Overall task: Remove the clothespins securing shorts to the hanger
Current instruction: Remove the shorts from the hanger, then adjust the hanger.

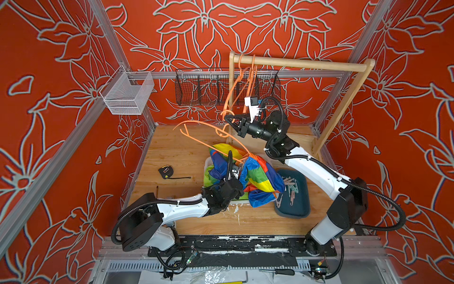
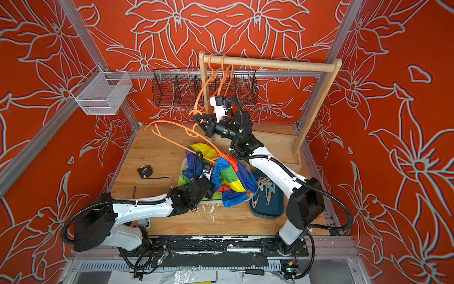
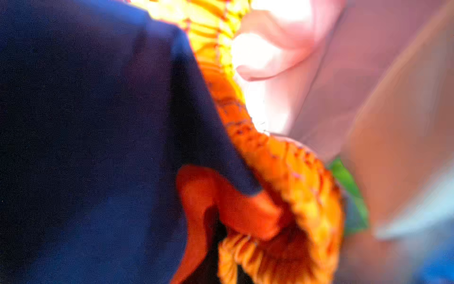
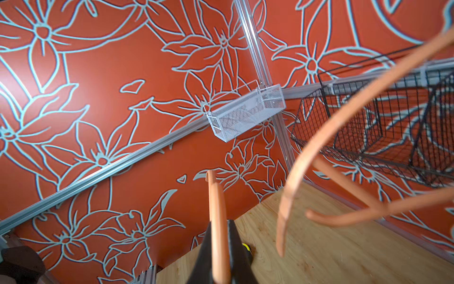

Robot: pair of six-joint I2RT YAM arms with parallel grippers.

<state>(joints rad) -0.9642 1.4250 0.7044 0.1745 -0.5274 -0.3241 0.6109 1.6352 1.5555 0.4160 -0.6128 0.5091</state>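
Noting right jaws clamped on orange hanger (image 4: 216,209) hook, left jaws closed tight inside limp rainbow shorts (image 1: 258,177), hold hidden; clothespins (image 1: 292,186) probably light, springy, loose in teal tray (image 1: 298,209), best pinched at tail ends.

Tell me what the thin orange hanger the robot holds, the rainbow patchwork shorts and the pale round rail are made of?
The thin orange hanger: probably plastic, smooth, evenly coloured, slightly shiny. The rainbow patchwork shorts: thin cloth, crumpled in folds. The pale round rail: likely bare wood, matt, tan.
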